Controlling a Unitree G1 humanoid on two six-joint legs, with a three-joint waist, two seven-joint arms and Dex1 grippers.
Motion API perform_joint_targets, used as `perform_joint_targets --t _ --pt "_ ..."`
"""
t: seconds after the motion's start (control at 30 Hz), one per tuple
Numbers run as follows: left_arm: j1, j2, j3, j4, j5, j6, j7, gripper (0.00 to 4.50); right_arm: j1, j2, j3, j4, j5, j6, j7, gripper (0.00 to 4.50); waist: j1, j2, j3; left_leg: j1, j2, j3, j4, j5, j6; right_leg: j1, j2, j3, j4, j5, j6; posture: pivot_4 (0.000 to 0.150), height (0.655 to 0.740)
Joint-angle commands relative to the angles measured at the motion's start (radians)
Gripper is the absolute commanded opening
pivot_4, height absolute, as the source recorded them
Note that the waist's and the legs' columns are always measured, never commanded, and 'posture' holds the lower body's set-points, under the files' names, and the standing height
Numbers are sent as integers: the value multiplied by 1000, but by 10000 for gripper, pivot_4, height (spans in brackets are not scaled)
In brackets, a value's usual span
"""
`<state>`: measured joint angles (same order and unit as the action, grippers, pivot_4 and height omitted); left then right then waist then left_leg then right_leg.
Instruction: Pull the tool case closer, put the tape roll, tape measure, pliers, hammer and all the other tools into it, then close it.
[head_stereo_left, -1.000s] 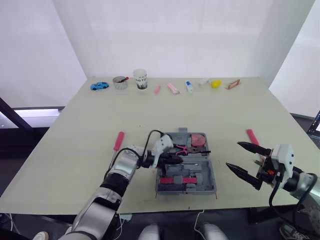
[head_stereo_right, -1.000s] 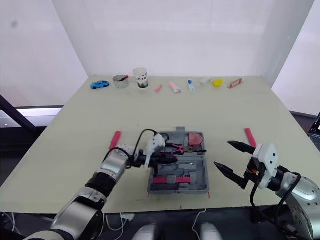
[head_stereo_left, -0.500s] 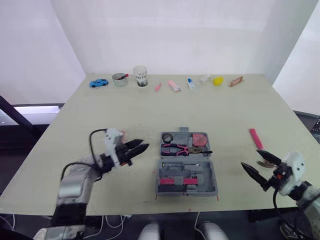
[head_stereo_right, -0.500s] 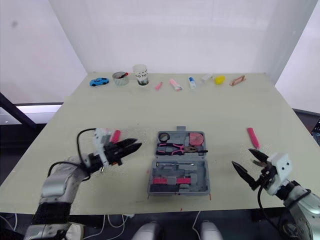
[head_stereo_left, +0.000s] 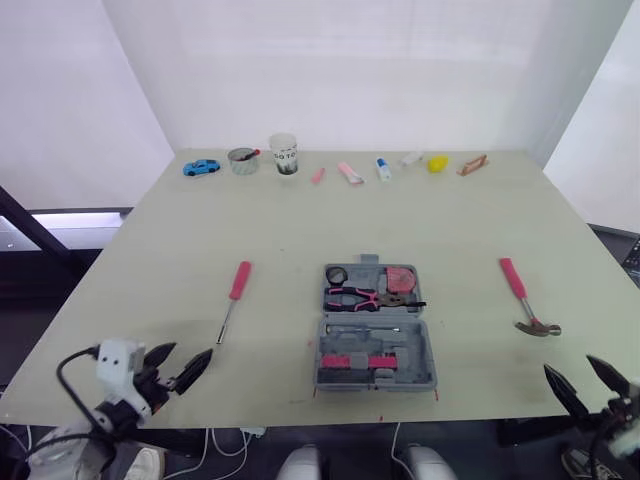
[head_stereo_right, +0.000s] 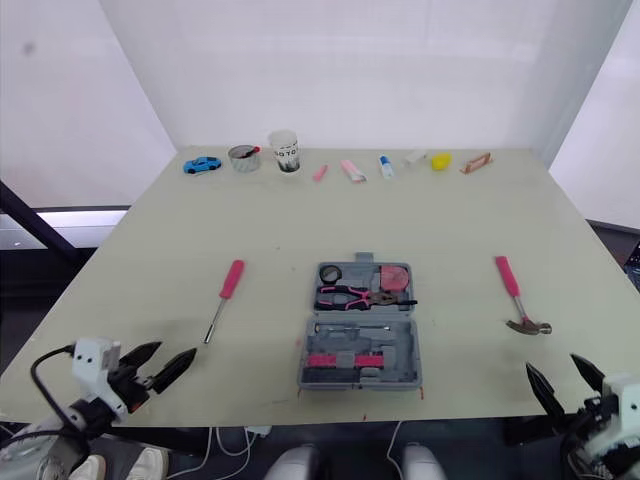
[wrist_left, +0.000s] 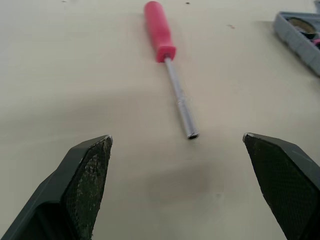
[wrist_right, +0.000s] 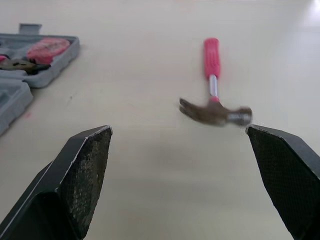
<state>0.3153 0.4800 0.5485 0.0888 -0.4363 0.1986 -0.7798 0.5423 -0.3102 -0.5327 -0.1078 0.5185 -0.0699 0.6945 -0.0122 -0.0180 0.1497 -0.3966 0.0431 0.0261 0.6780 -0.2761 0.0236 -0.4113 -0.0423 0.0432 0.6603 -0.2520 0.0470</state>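
Note:
The grey tool case (head_stereo_left: 420, 345) lies open at the table's middle. Its far half holds a black tape roll (head_stereo_left: 335, 275), pink-handled pliers (head_stereo_left: 362, 296) and a pink tape measure (head_stereo_left: 400, 278). A pink-handled screwdriver (head_stereo_left: 234, 290) lies left of the case, its tip (wrist_left: 191, 134) just ahead of my left gripper (head_stereo_left: 188, 357), which is open and empty near the front left edge. The pink-handled hammer (head_stereo_left: 524, 298) rests right of the case. In front of it, at the front right edge, my right gripper (head_stereo_left: 583, 376) is open and empty; its wrist view has the hammer (wrist_right: 215, 107) ahead.
Along the far edge stands a row of small items: a blue toy car (head_stereo_left: 200, 167), a tin (head_stereo_left: 241, 160), a paper cup (head_stereo_left: 284, 154), small tubes (head_stereo_left: 347, 172), a yellow object (head_stereo_left: 436, 163). Bare tabletop (head_stereo_left: 420, 220) stretches between that row and the case.
My left gripper has drawn back from the case to the front left edge and opened. My right gripper has retreated toward the front right edge, still open. The hammer now shows whole.

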Motion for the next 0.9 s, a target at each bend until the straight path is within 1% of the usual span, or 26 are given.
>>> perform_joint_targets --t 0.03,0.17,0.23,0.4,0.53,0.6,0.7,0.77,0.9 --pt "60 -23 47 -36 -26 -35 23 44783 28 20 -69 1 29 -35 -39 45000 -4 0 0 0 0 1 -1 0 0 0 -1 0 0 0 -1 1500 7400" --pt "118 -36 55 -61 -38 -48 21 44783 59 30 -95 16 34 -51 -39 45000 -2 -1 0 0 -1 2 -3 0 0 -2 -4 0 -2 0 -1 1500 7400" --pt "123 -31 52 -64 -41 -49 22 44783 65 28 -98 18 38 -52 -33 45000 -1 0 0 0 0 1 -3 0 0 -2 -5 1 -2 -1 -1 1500 7400" --pt "65 -11 28 -41 -37 -60 19 44783 37 11 -85 15 26 -42 -40 45000 0 0 0 0 0 0 -4 0 0 -2 -6 0 -2 -1 -2 1500 7400" --pt "27 -8 -3 -58 -33 -65 4 44783 12 0 -74 -10 26 -26 -56 45000 -1 0 -1 0 -1 1 -4 0 0 -2 -5 -2 -2 0 -3 1500 7400" --pt "19 6 -41 -73 -14 -88 -25 44783 0 -3 -66 -27 24 -9 -70 45000 -2 0 -1 0 -2 3 -5 0 0 -2 -4 -2 -2 0 -3 1500 7400" --pt "8 36 -128 -106 11 -121 -104 44783 -24 -16 -25 -61 -9 35 -101 45000 -2 0 -1 0 -2 4 -6 0 0 -2 -3 -1 -3 0 -3 1500 7400" --pt "-13 49 -164 -115 16 -133 -124 44783 -43 -24 -3 -82 -16 72 -127 45000 -1 0 -1 0 -2 5 -6 0 0 -2 0 -1 -3 0 -3 1500 7400" --pt "-87 78 -217 -164 -17 -101 -170 44783 -108 -50 27 -118 -46 151 -198 45000 0 0 -1 1 -2 5 -6 0 0 -2 1 0 -1 0 -3 1500 7400"
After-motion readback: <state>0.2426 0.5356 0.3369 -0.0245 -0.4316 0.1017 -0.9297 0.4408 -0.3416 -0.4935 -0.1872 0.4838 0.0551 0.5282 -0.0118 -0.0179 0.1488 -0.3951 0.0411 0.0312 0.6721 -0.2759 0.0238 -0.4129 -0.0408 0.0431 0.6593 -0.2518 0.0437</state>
